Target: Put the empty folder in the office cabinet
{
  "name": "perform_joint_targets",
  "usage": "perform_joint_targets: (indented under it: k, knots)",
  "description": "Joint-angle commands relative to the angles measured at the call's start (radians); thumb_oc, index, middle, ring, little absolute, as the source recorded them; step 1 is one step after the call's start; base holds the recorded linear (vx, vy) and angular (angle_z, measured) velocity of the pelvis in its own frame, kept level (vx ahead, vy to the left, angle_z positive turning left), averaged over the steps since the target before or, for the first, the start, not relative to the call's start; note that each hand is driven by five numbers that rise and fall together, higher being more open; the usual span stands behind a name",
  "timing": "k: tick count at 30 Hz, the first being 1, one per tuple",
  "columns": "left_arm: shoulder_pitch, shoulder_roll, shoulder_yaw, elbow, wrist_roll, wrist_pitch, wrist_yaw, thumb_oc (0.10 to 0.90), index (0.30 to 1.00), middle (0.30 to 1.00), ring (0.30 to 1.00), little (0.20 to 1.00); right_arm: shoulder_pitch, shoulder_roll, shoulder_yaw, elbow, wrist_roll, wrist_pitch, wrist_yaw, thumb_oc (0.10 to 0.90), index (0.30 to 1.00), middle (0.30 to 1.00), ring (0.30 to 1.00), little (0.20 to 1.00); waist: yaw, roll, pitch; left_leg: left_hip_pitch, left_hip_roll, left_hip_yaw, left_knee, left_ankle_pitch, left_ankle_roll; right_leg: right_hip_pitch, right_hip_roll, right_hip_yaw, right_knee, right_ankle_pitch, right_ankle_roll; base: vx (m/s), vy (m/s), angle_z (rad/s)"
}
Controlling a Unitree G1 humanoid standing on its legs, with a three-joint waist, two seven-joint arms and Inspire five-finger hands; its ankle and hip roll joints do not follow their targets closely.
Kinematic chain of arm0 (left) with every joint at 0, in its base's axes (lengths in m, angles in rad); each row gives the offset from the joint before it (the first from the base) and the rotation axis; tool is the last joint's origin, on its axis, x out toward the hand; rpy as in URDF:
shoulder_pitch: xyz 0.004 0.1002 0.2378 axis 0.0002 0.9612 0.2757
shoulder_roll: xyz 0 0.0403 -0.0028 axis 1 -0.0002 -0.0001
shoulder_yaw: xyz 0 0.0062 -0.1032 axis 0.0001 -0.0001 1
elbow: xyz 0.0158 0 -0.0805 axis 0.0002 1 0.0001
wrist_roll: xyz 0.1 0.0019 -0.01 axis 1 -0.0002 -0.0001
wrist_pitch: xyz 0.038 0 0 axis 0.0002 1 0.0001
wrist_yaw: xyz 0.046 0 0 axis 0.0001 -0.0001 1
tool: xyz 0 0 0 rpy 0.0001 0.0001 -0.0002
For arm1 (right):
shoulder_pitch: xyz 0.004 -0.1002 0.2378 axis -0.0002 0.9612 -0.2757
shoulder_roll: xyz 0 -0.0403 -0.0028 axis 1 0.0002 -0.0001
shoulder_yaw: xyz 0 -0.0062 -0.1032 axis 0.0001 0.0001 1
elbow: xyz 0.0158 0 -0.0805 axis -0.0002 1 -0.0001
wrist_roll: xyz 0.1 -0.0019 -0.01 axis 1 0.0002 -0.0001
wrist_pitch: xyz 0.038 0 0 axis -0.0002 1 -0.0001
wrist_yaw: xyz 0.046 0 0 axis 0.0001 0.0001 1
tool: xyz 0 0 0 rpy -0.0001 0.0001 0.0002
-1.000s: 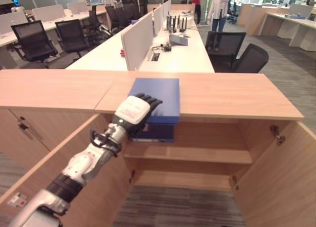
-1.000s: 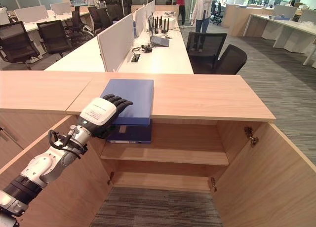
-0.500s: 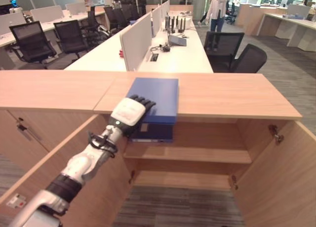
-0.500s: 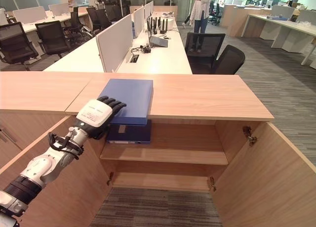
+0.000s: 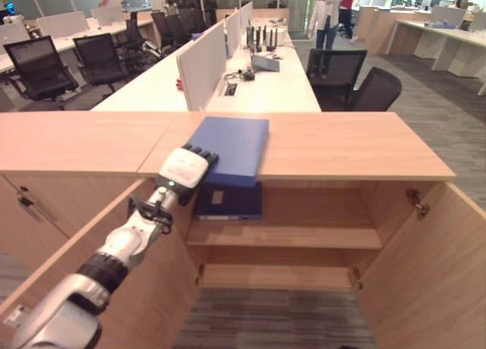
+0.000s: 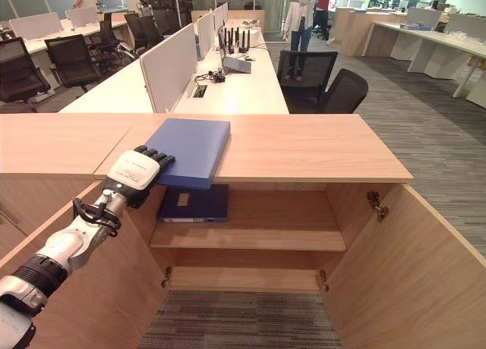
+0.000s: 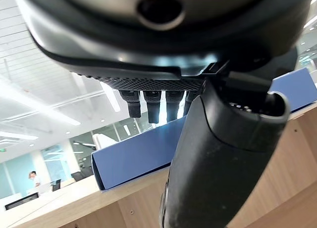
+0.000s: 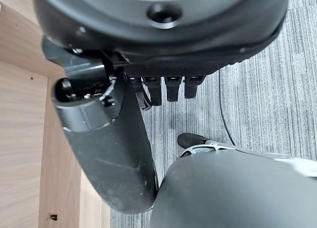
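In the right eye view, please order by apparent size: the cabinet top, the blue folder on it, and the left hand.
1. cabinet top
2. blue folder
3. left hand, though it is nearer the camera, so it looks bigger than it is.

Left hand (image 7: pixel 163 49) close up, dark palm across the upper part, fingers (image 7: pixel 151 103) pointing at a blue folder (image 7: pixel 143 156), thumb (image 7: pixel 218 158) thick in the foreground. Folder lying flat on a pale wooden cabinet top (image 7: pixel 54 203), one corner hanging past the front edge. Fingertips just beside the folder's upper face; contact not clear. Behind, office ceiling lights (image 7: pixel 29 101) and a distant person (image 7: pixel 33 178).
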Motion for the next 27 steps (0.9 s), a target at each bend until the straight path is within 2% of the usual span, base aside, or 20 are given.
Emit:
perform_joint_targets:
  k: [1,2,3,4,17,21,23,27]
  knots:
    - [-0.250,0.008,0.009,0.118,0.037,0.061,0.039,0.800,0.900,0.900,0.900,0.900,-0.033,-0.029,0.061,0.046,-0.030,-0.010,-0.019,0.800,0.900,0.900,0.900,0.900,-0.014,-0.018,0.005,0.050,-0.026,-0.031,-0.004,-0.123,-0.013,0.074,-0.031,-0.010,0.008,-0.090,0.098,-0.01,0.000,-0.04]
    - [-0.256,0.003,0.001,0.139,0.035,0.065,0.040,0.692,0.738,0.738,0.738,0.738,-0.034,-0.030,0.062,0.047,-0.029,-0.011,-0.020,0.800,0.900,0.900,0.900,0.900,-0.015,-0.018,0.006,0.051,-0.026,-0.030,-0.004,-0.123,-0.013,0.073,-0.031,-0.009,0.008,-0.089,0.099,-0.01,0.001,-0.03]
    - [-0.258,0.002,-0.002,0.142,0.034,0.065,0.042,0.692,0.738,0.738,0.738,0.738,-0.034,-0.030,0.062,0.048,-0.029,-0.011,-0.020,0.800,0.900,0.900,0.900,0.900,-0.014,-0.018,0.006,0.051,-0.026,-0.030,-0.004,-0.123,-0.013,0.073,-0.031,-0.009,0.008,-0.089,0.099,0.00,0.000,0.00]
    - [-0.268,-0.001,-0.008,0.161,0.029,0.067,0.047,0.400,0.300,0.300,0.300,0.300,-0.034,-0.030,0.063,0.048,-0.027,-0.013,-0.022,0.800,0.900,0.900,0.900,0.900,-0.016,-0.017,0.005,0.051,-0.026,-0.028,-0.004,-0.123,-0.014,0.073,-0.031,-0.009,0.008,-0.089,0.099,0.00,0.000,0.00]
    - [-0.180,-0.029,0.072,0.111,-0.044,0.058,0.084,0.400,0.300,0.300,0.300,0.300,-0.019,-0.023,0.045,0.056,-0.016,-0.017,-0.034,0.800,0.900,0.900,0.900,0.900,-0.021,-0.017,0.005,0.051,-0.026,-0.021,-0.004,-0.123,-0.014,0.072,-0.033,-0.003,0.008,-0.091,0.100,0.00,0.000,0.00]
    - [-0.145,-0.039,0.112,0.088,-0.078,0.054,0.094,0.400,0.300,0.300,0.300,0.300,-0.017,-0.019,0.042,0.054,-0.016,-0.018,-0.036,0.800,0.900,0.900,0.900,0.900,-0.020,-0.018,0.004,0.051,-0.025,-0.020,-0.004,-0.123,-0.014,0.072,-0.032,-0.003,0.008,-0.091,0.100,0.00,0.000,0.00]
    - [-0.109,-0.054,0.164,0.047,-0.116,0.051,0.116,0.400,0.300,0.300,0.300,0.300,-0.015,-0.014,0.036,0.056,-0.019,-0.018,-0.038,0.800,0.900,0.900,0.900,0.900,-0.019,-0.021,0.004,0.052,-0.025,-0.019,-0.004,-0.122,-0.015,0.073,-0.032,-0.003,0.008,-0.090,0.098,0.00,0.000,0.00]
    - [-0.092,-0.068,0.186,0.001,-0.141,0.039,0.124,0.400,0.300,0.300,0.300,0.300,-0.013,-0.012,0.033,0.058,-0.022,-0.018,-0.038,0.800,0.900,0.900,0.900,0.900,-0.019,-0.023,0.004,0.051,-0.024,-0.021,-0.004,-0.121,-0.016,0.074,-0.031,-0.003,0.008,-0.091,0.097,0.00,0.000,0.00]
